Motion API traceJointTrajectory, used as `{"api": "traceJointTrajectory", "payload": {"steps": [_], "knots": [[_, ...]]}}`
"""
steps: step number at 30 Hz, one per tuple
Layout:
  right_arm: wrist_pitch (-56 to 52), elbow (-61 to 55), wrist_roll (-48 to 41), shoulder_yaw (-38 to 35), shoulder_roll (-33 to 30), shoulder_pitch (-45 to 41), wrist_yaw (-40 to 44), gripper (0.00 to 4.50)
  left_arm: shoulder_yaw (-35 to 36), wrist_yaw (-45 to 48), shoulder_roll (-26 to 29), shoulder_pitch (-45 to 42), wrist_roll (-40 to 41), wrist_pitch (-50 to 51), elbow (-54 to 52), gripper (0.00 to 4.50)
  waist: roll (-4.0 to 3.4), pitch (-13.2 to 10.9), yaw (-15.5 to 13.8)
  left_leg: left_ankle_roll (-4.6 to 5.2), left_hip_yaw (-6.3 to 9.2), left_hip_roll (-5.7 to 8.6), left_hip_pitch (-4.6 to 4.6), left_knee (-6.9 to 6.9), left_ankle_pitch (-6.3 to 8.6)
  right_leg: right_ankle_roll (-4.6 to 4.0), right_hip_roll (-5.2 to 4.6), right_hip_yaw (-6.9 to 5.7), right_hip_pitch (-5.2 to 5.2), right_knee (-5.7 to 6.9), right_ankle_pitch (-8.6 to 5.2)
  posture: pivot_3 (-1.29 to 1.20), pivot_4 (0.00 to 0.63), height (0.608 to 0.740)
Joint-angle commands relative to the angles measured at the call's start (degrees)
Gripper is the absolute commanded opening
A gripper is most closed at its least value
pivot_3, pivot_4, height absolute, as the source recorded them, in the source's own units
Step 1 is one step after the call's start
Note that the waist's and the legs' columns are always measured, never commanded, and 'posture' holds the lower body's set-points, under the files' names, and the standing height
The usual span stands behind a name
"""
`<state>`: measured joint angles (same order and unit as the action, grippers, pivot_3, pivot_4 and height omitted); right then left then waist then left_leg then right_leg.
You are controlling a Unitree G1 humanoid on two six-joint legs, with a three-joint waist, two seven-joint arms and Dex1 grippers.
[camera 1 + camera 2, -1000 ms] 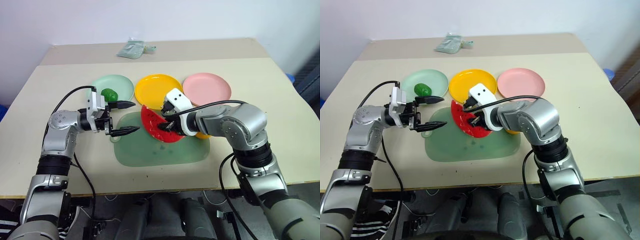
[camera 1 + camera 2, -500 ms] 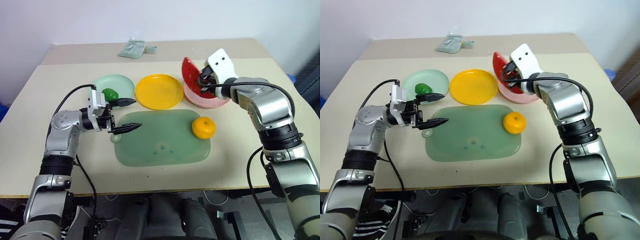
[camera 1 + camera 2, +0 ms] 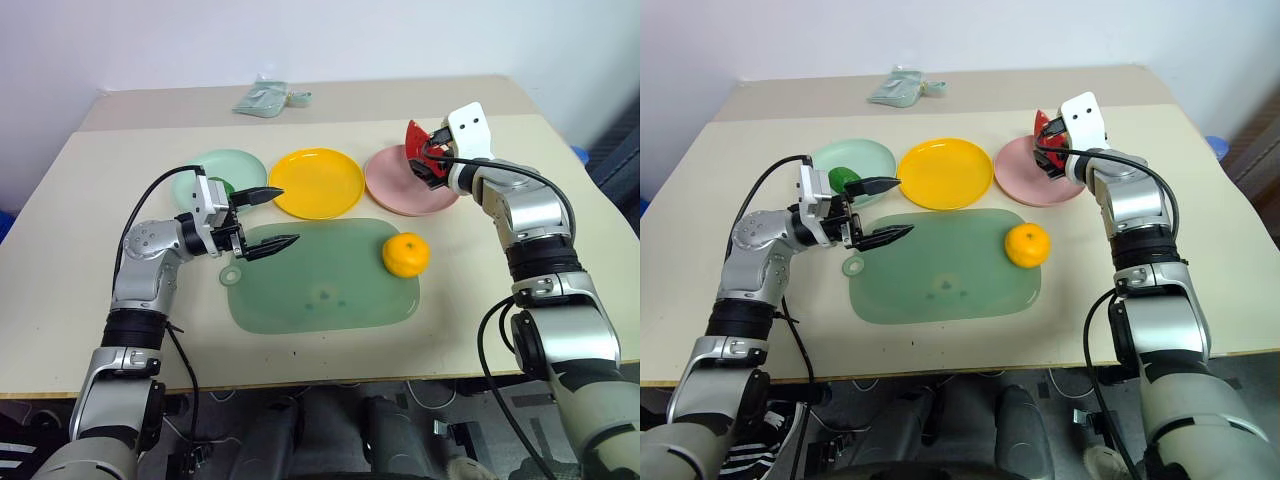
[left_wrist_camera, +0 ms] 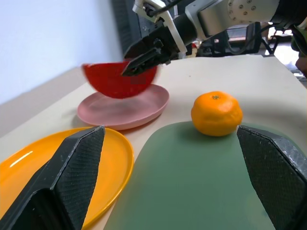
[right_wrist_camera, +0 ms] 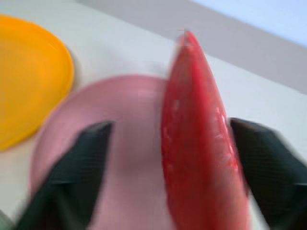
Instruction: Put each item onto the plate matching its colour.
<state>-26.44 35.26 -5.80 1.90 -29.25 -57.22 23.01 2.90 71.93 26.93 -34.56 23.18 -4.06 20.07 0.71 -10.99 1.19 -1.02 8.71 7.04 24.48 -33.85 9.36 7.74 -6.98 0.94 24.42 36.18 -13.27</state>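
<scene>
The red watermelon-like wedge [image 5: 201, 139] stands on edge over the pink plate [image 3: 395, 190], between the spread fingers of my open right gripper [image 5: 170, 124]; whether it rests on the plate I cannot tell. An orange mandarin [image 3: 406, 255] sits on the right end of the translucent green board [image 3: 320, 285]. On the pale mint green plate [image 3: 210, 165] lies the dark green round fruit [image 3: 843, 179]. My left gripper [image 3: 290, 215] hovers open and empty at the board's left end, pointing right. The yellow plate [image 3: 318, 182] lies bare between the other two plates.
A small pale green packet [image 3: 265, 100] lies at the table's far edge. The three plates stand in a row behind the board. Bare tabletop [image 3: 520, 330] runs along the front and at both sides.
My right gripper carried the red wedge from the board up and right to the pink plate, then opened its fingers. The left gripper edged slightly right.
</scene>
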Motion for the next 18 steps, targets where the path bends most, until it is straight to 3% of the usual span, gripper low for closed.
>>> {"api": "traceJointTrajectory", "payload": {"steps": [1, 4, 7, 10, 13, 18], "knots": [[2.9, -1.9, -0.5, -2.9, -0.6, -2.2, 0.4, 4.46, 0.6, -0.3, 0.5, -0.7, 0.4, -0.5, -2.0, 4.5, 0.0, 0.0, 0.0, 0.0, 0.0, 0.0, 0.0, 0.0, 0.0, 0.01, 0.0, 0.01, 0.0, 0.0, 0.0, 0.0, 0.15, 0.74], [2.9, -6.7, -4.2, -6.0, -0.6, -1.1, 3.8, 4.46, 0.6, -0.2, 0.6, -0.4, 0.5, -0.2, -2.3, 4.5, -0.01, 0.0, 0.0, 0.0, -0.02, 0.0, 0.0, -0.01, 0.0, 0.02, 0.0, 0.02, 0.0, 0.0, 0.01, 0.0, 0.15, 0.74], [-0.2, -19.0, -9.0, -6.1, -3.1, 4.3, 12.7, 4.46, 0.5, 0.0, 0.8, -0.2, 0.5, 0.0, -2.6, 4.5, -0.02, 0.0, -0.1, 0.02, -0.01, 0.0, 0.0, -0.01, 0.01, 0.02, 0.0, 0.04, 0.01, 0.0, 0.01, 0.0, 0.15, 0.74], [-2.1, -28.7, -16.5, -10.3, -2.1, 9.1, 16.1, 4.46, 0.2, 0.5, 1.0, -0.1, 0.5, 0.6, -2.8, 4.5, -0.01, 0.0, -0.1, 0.03, -0.01, 0.0, 0.0, -0.03, 0.03, 0.05, 0.0, 0.04, -0.01, -0.01, 0.02, 0.0, 0.15, 0.74], [3.4, -35.1, -18.2, -13.2, -0.4, 14.0, 15.3, 4.46, -0.3, 1.1, 0.8, -0.3, 0.2, 0.8, -2.6, 4.5, -0.01, 0.0, -0.1, 0.03, -0.01, -0.01, 0.0, -0.07, 0.03, 0.06, 0.0, 0.05, -0.03, 0.0, 0.03, 0.0, 0.15, 0.74], [5.0, -48.8, -20.6, -11.1, -8.6, 29.7, 28.5, 4.46, -3.0, -0.4, -2.3, -1.9, -0.7, 1.3, -2.6, 4.5, 0.01, 0.0, -0.8, 0.07, -0.02, 0.01, 0.0, -0.13, 0.06, 0.11, 0.0, 0.05, -0.12, -0.06, 0.04, 0.0, 0.15, 0.74]]}}
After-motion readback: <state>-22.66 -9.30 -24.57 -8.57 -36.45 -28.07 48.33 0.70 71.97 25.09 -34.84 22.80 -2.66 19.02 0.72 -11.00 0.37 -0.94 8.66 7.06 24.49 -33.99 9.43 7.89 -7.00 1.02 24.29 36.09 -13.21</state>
